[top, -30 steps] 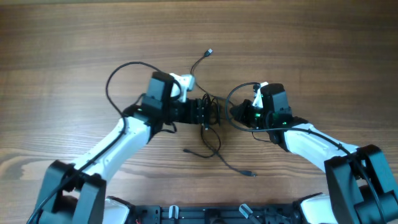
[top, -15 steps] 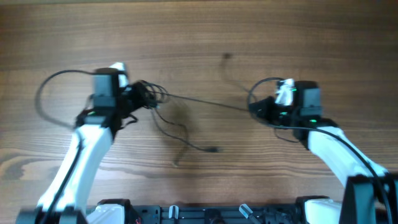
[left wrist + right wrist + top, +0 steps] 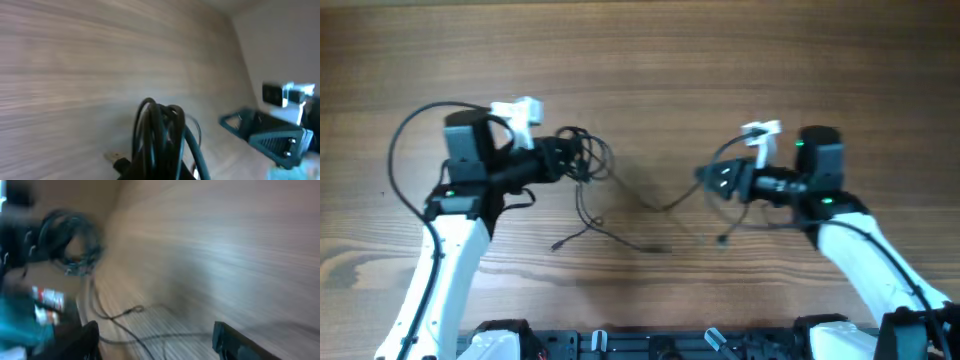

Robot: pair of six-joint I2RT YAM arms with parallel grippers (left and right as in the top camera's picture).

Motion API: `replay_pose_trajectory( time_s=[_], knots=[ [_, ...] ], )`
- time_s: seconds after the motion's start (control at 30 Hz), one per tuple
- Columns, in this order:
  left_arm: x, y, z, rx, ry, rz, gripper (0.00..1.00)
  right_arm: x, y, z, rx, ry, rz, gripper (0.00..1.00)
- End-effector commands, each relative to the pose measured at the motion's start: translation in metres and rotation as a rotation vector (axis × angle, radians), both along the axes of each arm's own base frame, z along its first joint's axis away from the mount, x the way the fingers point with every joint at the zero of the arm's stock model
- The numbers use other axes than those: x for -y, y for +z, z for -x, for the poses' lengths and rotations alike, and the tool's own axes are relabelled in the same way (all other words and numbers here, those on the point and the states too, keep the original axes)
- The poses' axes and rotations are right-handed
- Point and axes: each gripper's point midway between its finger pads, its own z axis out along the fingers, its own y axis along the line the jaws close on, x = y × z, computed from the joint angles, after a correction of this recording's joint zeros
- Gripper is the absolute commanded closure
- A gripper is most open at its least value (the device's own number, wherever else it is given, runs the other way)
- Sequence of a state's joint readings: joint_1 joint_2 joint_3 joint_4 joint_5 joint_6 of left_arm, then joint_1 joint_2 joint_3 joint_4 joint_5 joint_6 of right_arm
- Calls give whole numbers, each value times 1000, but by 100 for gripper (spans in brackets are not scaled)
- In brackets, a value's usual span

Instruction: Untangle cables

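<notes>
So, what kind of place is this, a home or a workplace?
Probably a robot test bench, not a home: a brown wood-grain table, a white-and-black left robot arm and a matching right robot arm, and a small bundle of thin black cables as work material.

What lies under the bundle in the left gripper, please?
Bare table shows beneath the bundle, with loose strands trailing from it onto the wood. Where the left gripper clamps it, the cords are covered.

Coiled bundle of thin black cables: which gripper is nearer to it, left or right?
Left. The left gripper is shut on the coiled black cable bundle; the right gripper stands open, well apart from it.
</notes>
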State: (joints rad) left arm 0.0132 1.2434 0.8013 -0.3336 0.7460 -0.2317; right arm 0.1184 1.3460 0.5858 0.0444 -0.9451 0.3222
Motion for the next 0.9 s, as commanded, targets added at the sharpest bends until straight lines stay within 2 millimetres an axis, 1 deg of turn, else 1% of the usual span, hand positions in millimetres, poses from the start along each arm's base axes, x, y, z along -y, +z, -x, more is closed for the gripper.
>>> replay_pose_trajectory(
  time_s=[0.0,0.07,0.13,0.17,0.27,0.33,0.43,0.47,0.5,0.57,0.63,0.67,0.73,0.77,0.8,0.83,0.87],
  knots=[
    [28,8,12,42,-121,9,96,-49,27,24,301,255,-9,26],
    [31,3,12,15,-102,-4,96,-71,41,33,450,338,-19,26],
    [32,-1,12,-30,-62,0,96,-87,52,41,535,383,-36,27],
    [34,-1,13,-43,-59,8,96,-96,55,44,568,389,-31,24],
    [43,0,18,-52,-84,16,96,-115,49,51,655,408,37,22],
    [48,0,20,-66,-89,26,93,-125,44,54,719,421,84,22],
    [53,-1,23,-70,-105,24,92,-134,39,56,806,426,158,24],
    [53,-1,24,-73,-107,24,92,-138,37,56,858,427,203,26],
    [54,-1,25,-79,-112,28,91,-140,33,54,894,418,255,30],
    [59,2,30,-84,-143,56,90,-138,22,44,948,380,381,35],
    [63,6,34,-88,-175,85,89,-135,13,34,985,348,486,38],
    [65,7,37,-90,-192,101,88,-135,10,33,1004,348,517,39],
    [70,11,42,-94,-223,130,87,-139,9,35,1025,362,522,42],
    [71,13,44,-96,-238,144,87,-141,8,34,1028,362,519,45],
    [72,14,45,-97,-246,151,87,-141,7,33,1031,360,518,53],
    [73,15,46,-98,-250,155,87,-142,7,33,1033,358,516,68],
    [73,15,46,-98,-249,154,87,-142,7,32,1033,354,517,92]
  ],
)
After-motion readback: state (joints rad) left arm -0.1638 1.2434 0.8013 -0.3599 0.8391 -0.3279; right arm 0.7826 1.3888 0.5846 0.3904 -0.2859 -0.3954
